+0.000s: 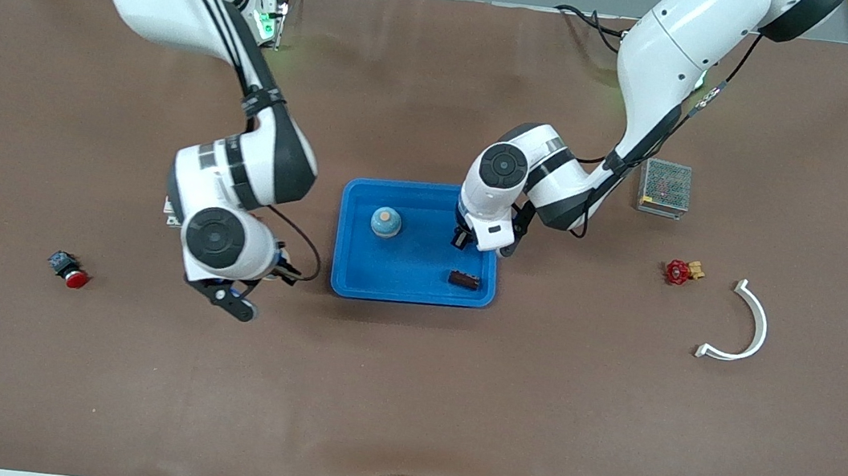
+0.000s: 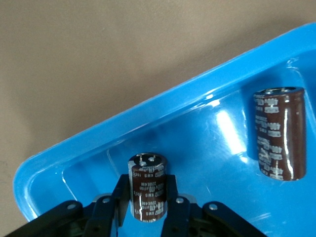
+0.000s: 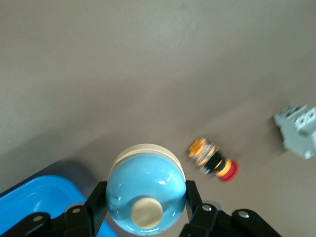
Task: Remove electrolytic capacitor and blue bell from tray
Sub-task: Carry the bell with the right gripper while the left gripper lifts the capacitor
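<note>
While both arms are busy, the front view shows the tray (image 1: 354, 282) at table centre. The left gripper (image 1: 462, 239) is down inside it at about 2 o'clock from the tray's middle. The right gripper (image 1: 238, 302) is off the tray, over bare table at about 8 o'clock. A loose bell (image 1: 385, 222) sits at the tray's 10 o'clock and a lying capacitor (image 1: 465, 279) at its 5 o'clock. We judge there are two of each part, which would explain the split: one arm per item, so neither crosses the other. In the left wrist view, the fingers are closed on a lying capacitor (image 2: 147, 187), one pad on each side of the can. It lies on the tray floor and isn't lifted out yet; gripping across the round body should keep it from rolling. In the right wrist view, the fingers clamp a blue bell (image 3: 145, 197) across its dome. It is held over table with only the tray's corner in frame, so that one looks clear of the rim. A red pushbutton (image 3: 213, 159) lies nearby, so we'd pick the drop spot with care.
</note>
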